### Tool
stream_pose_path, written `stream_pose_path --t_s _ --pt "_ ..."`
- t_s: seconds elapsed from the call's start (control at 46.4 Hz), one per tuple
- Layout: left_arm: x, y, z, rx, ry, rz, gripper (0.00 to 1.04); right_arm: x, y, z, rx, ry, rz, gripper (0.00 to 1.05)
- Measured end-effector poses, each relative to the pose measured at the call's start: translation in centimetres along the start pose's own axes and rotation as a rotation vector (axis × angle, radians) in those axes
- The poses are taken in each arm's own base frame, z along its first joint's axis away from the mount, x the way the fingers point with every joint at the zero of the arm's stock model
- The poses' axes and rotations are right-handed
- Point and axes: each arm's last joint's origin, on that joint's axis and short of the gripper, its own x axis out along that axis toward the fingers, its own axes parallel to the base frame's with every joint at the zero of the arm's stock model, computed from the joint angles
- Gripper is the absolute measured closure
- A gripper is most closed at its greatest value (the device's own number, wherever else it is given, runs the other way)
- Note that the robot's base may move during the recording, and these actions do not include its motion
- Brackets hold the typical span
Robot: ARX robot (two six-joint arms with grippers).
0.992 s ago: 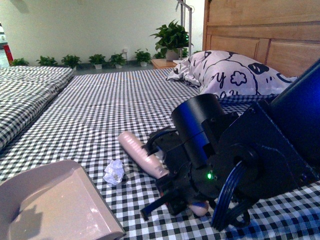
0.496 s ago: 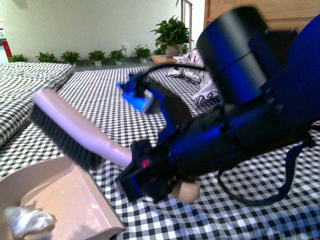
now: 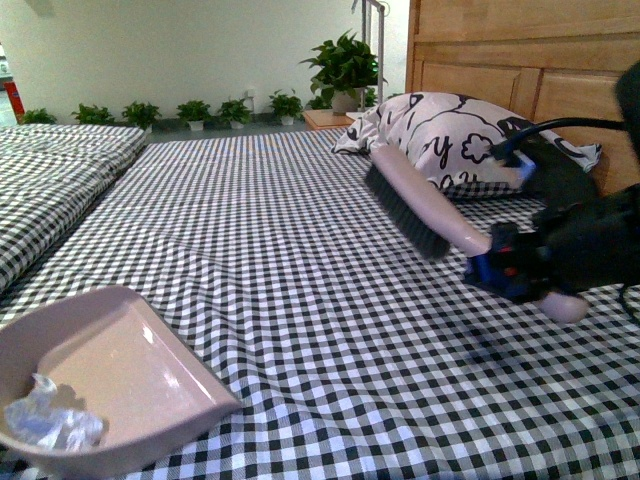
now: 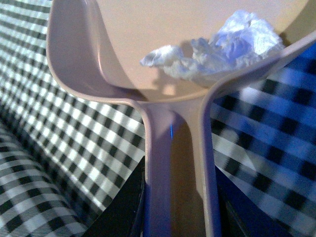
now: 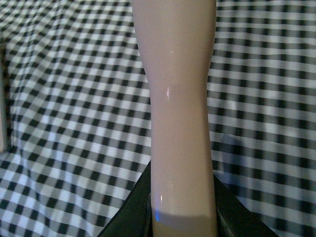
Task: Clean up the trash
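We cannot see the left gripper in the front view, where the dustpan (image 3: 120, 370) runs off the bottom edge. In the left wrist view the dustpan's handle (image 4: 177, 168) hides the jaws, and the brush handle (image 5: 180, 123) hides them in the right wrist view.

Trash (image 3: 52, 424) in dustpan (image 3: 160, 350) front-left on bed (image 3: 300, 250); brush (image 3: 415, 205) raised right; pillow (image 3: 450, 135) behind.

Front view low across bed (image 3: 300, 250), wrist views close — dustpan (image 4: 173, 163), brush (image 5: 177, 123)
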Motion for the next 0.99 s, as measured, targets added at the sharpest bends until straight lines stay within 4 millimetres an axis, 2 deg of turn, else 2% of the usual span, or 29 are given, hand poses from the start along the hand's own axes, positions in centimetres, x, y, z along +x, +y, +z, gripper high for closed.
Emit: stream_pose_path --t_s 0.086,0.173,0.28,0.388,0.496,0.626,0.798,0.992 --pt "-0.5 1.1 1.0 -0.094 -0.023 0.101 0.77 -2.4 -2.6 0.4 0.047 -0.045 -0.045 0.86" --pt "-1.7 2.3 2.6 -0.230 -0.078 0.199 0.77 -5.9 -4.6 1.3 0.079 -0.118 -0.091 0.86" --pt "-3.2 3.1 4.6 -0.363 -0.150 0.312 0.77 -9.6 -5.6 1.6 0.101 -0.207 -0.114 0.86" --pt "-4.7 2.5 6.3 -0.464 -0.202 0.398 0.77 -12.4 -5.8 0.6 0.154 -0.243 -0.109 0.86" --pt "-6.3 1.1 7.8 -0.487 -0.256 0.517 0.78 -14.9 -5.4 -0.5 0.215 -0.280 -0.099 0.86" --pt "-8.6 -1.1 9.4 -0.502 -0.316 0.610 0.78 -18.1 -4.4 -0.5 0.243 -0.361 -0.081 0.86" --pt "-11.3 -4.1 9.7 -0.541 -0.352 0.654 0.78 -22.0 -2.1 -0.1 0.270 -0.468 -0.034 0.86" --pt "-14.0 -7.3 9.7 -0.561 -0.380 0.658 0.78 -25.1 0.2 -0.3 0.296 -0.557 -0.014 0.86"
